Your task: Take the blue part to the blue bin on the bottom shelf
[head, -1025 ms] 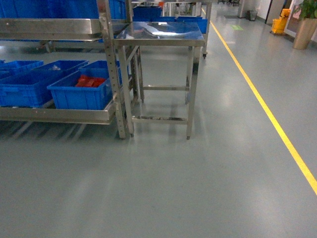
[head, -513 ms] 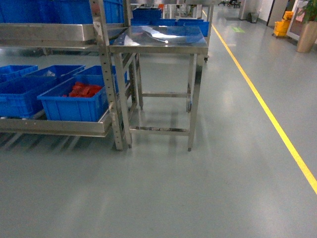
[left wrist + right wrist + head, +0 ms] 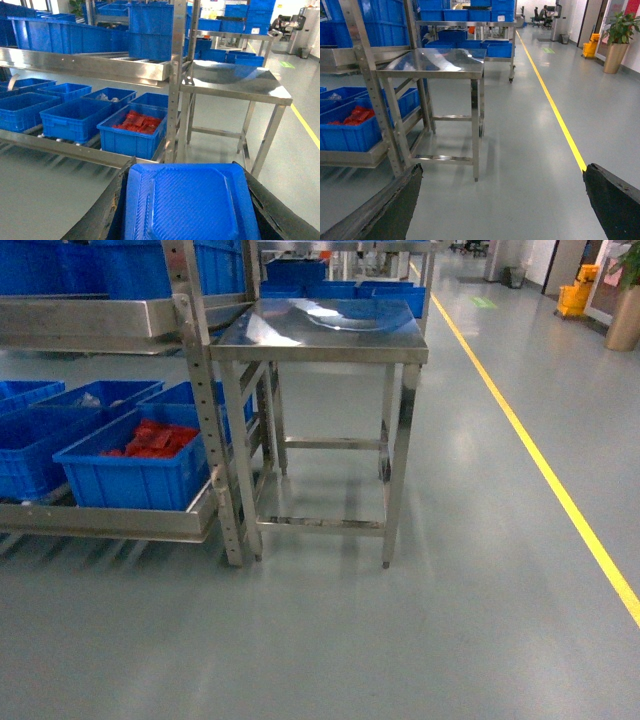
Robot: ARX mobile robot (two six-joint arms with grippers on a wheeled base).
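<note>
Several risks stand between me and the drop. I see the blue part (image 3: pixel 192 202), a flat moulded blue tray, wedged between the two dark fingers of the left gripper (image 3: pixel 187 210) in the left wrist view, so I judge those jaws closed on it; the right gripper (image 3: pixel 502 200) shows its fingers spread wide with only floor between them, holding nothing. The bottom shelf (image 3: pixel 110 523) sits at the left of the head view, well apart from the arms, and neither arm appears in that view at all. Several blue crates there look alike: one holds red netted material (image 3: pixel 152 438), one behind it shows a clear plastic bag (image 3: pixel 106 96), and the blue bin (image 3: pixel 75 117) I want stands just left of the red-filled one, apparently empty. Picking the wrong crate is the first hazard — the cause would be their identical colour and close spacing. Second, the upright post (image 3: pixel 205 420) and the steel table (image 3: pixel 320 330) flank the approach; a wide swing of the base or arm could strike either. Third, the upper shelf (image 3: pixel 85 62) overhangs the bin, so a high approach could catch the part on that rail — I would come in low. How firm the grip is, I cannot tell.
</note>
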